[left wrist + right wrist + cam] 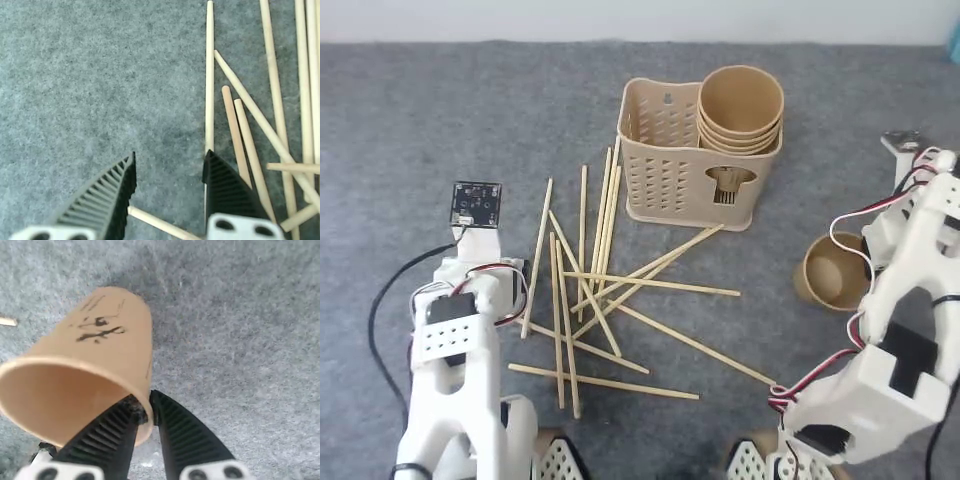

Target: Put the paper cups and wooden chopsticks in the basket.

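The left arm (455, 340) is held low at the near-left of the grey carpet (410, 120), wrist cam facing down; the left gripper (171, 154) is part open over bare carpet, w/ one chopstick (209, 75) running lengthwise up to the tip of one finger. The right arm (910, 290) is bent at the right edge, and the right gripper (146, 401) is pinched on the rim wall of a paper cup (100, 355), one finger inside and one outside. This cup (832, 270) is tilted, mouth toward the arm, base pointing away, right of the pile. The wooden chopsticks (610, 290) are scattered between the arms, crossed; several are pointed approx. toward the basket (670, 160), others lie across. A stack of cups (740, 100) is seated in the basket's right part. Open carpet is seen between the held cup and the basket.
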You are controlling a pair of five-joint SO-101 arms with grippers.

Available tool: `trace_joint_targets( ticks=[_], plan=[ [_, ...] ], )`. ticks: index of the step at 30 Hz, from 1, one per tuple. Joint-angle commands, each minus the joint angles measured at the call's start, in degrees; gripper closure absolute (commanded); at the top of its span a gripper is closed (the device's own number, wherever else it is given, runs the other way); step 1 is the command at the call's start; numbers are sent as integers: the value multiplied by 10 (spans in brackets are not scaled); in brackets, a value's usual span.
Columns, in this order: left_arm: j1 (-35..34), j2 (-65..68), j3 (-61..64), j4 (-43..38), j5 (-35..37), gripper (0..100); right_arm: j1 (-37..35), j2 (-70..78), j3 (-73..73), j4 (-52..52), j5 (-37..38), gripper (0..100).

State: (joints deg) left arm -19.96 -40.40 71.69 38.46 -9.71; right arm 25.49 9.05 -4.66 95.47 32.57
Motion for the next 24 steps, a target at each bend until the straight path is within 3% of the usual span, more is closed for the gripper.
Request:
trace_joint_targets(
  ticks=[1,7,11,15,24],
  plan=[
    [-4,-18,-2,-11,4,791,3,-73,-6,-2,-6,991],
    [-4,-18,-2,-11,4,791,3,-175,-29,4,-29,991],
    [-4,-18,-2,-11,4,791,1,-190,-144,72,-71,991],
    [-4,-18,-2,-11,4,791,-12,-190,-224,74,-111,991],
    [-4,-18,-2,-11,4,791,-128,-190,-378,69,-189,991]
  ],
)
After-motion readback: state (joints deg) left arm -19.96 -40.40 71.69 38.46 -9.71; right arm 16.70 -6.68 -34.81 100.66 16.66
